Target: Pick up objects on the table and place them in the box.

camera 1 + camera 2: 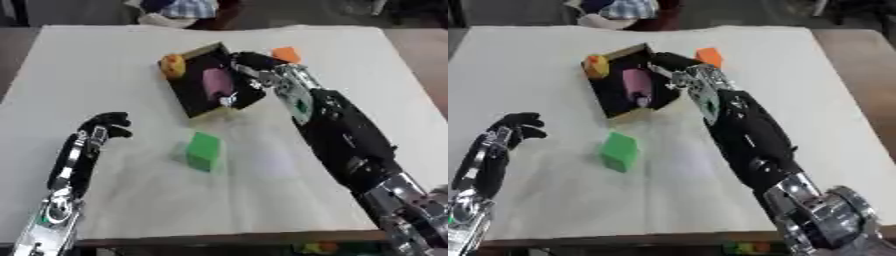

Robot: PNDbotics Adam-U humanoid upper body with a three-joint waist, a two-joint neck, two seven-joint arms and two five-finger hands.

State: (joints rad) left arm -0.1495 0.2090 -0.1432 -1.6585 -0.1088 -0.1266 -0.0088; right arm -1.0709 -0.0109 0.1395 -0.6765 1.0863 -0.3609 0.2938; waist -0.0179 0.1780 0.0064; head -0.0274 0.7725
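Green block: lies on the tabletop just in front of the box, apart from it and touched by neither robot hand. It reads as a small rigid cube-like piece, probably light, with flat faces and squared edges. Judged easy to handle: opposing side faces offer the natural hold, thumb on one and fingers on the other. Nothing suggests it is fragile; a smooth surface could let it slip if pinched near an edge.

Pink item: lies inside the box, squared with flat faces. The right robot hand is over the box's far right side, next to this item; its fingers cannot be made out, so whether they are apart or closed cannot be told.

Yellow-orange item: sits at the box's far left corner, rounded; whether it is on the rim or just outside cannot be told.

Orange block: on the tabletop just behind the box's right side, beyond the right robot hand.

Left robot hand: well to the left of the box and nearer, fingers curled, holding nothing.

Count: one box, one green block, one orange block, one pink item, one yellow-orange item, two robot hands. At least two pieces appear outside the box.
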